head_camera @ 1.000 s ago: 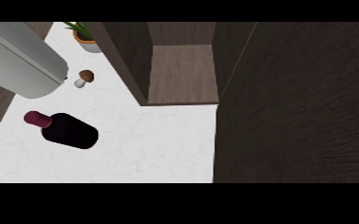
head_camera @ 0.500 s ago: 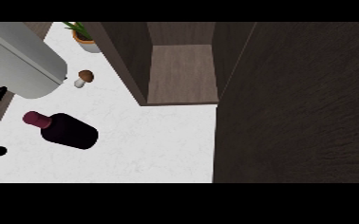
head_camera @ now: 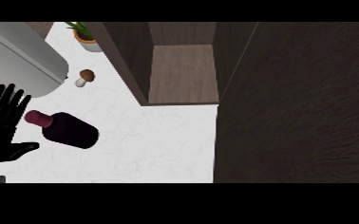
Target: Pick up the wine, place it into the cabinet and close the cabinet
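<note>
Wine (head_camera: 67, 129), dark bottle w/ maroon cap, on the white counter (head_camera: 154, 147) at lower left of head view, well apart from the cabinet (head_camera: 182, 71); cap end points toward the view's left edge; whether bottle stands upright or lies on its side cannot be told from this steep angle. Left hand (head_camera: 8, 123) at the left edge, fingers straight and spread, thumb out below, nothing held; it sits just beside the cap, contact not discernible. Right hand: absent from view. Cabinet open, wood-toned interior visible and unoccupied as far as shown; large dark panel (head_camera: 294, 99) at right, prob. its swung-out door. Other items: small brown mushroom (head_camera: 85, 77) near cabinet's left wall; potted plant (head_camera: 85, 34) at top left; grey rounded object (head_camera: 28, 61) at upper left, identity unclear. Task status (est.): very early; bottle not yet grasped, not lifted, not in cabinet; door not yet closed. Remaining: close fingers round bottle; lift; carry right and up-view to the opening; set inside; release; swing door shut; i.e. all three parts of the task left to do.
</note>
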`<state>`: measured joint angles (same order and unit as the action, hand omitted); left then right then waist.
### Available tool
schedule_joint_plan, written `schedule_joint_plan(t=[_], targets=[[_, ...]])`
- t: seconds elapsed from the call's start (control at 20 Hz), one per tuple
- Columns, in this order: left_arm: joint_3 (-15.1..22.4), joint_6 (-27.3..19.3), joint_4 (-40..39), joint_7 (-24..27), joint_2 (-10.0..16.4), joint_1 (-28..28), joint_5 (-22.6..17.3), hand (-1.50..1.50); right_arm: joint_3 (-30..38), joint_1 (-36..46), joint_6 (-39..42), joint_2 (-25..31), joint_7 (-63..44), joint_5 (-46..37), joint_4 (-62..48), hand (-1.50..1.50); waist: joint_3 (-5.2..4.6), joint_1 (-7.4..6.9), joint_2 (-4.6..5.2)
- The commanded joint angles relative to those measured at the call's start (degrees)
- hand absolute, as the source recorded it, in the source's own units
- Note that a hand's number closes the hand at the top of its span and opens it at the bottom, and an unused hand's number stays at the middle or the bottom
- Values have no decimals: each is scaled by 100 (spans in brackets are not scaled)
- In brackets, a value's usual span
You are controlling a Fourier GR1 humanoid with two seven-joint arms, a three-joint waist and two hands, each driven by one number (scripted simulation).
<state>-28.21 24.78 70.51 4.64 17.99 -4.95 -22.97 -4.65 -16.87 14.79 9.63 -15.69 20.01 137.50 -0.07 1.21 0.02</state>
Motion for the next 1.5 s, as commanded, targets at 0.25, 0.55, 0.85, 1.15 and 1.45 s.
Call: schedule_joint_plan(t=[0.25, 0.55, 0.85, 1.15, 1.45], targets=[[139, 732, -1921, 948, 272, -451, 400, -150, 364, 1, -102, -4, -437, 859, 568, -150, 0, -30, 7], [263, 1238, -2998, 1697, 180, -659, 612, -150, 227, -549, 261, 42, -251, 830, 989, -150, -4, 42, 1], [342, 1458, -4237, 2303, 217, -1215, 883, -150, -128, -313, 34, -239, -212, 356, 785, -150, -8, 14, 15], [392, 1624, -4778, 2821, 182, -1283, 1018, -150, 182, -563, 206, 40, -344, 818, 1028, -150, -14, 71, 16], [166, 1990, -5300, 2730, 385, -1597, 737, -150, 49, -303, 187, -163, -41, 454, 507, -150, -11, 21, 22]])
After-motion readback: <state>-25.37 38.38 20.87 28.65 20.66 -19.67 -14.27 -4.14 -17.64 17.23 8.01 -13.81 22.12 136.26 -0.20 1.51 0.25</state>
